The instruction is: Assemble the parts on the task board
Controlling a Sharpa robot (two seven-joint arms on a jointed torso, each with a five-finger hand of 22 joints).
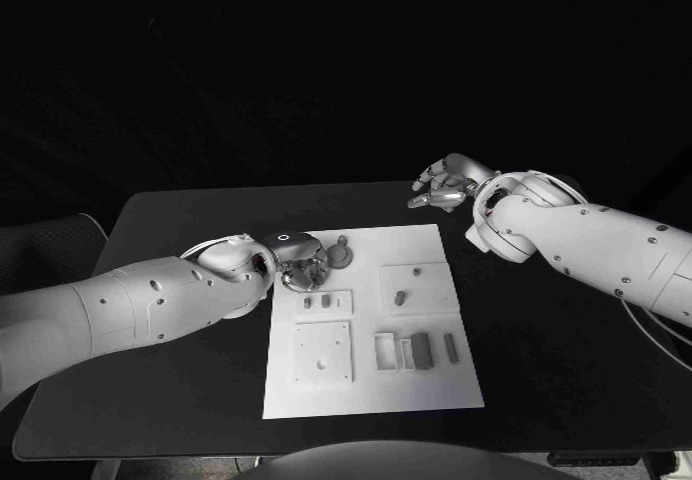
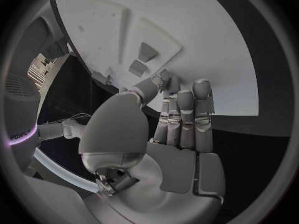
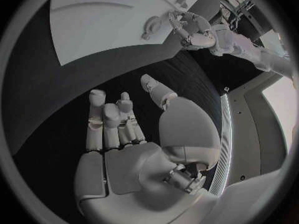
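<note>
So the black desk (image 1: 173,215) has the white task board (image 1: 433,390) lying in the middle of it. The left hand (image 1: 299,270) sits over the board's far left corner, right by a round grey part (image 1: 340,254). It looks like the fingers (image 2: 187,119) are curled and together with nothing in them, though the thumb's tip is hard to read. The right hand (image 1: 441,186) hovers off the board past its far right corner, fingers (image 3: 112,122) loosely spread, holding nothing. More small parts (image 1: 398,296) sit mid-board.
</note>
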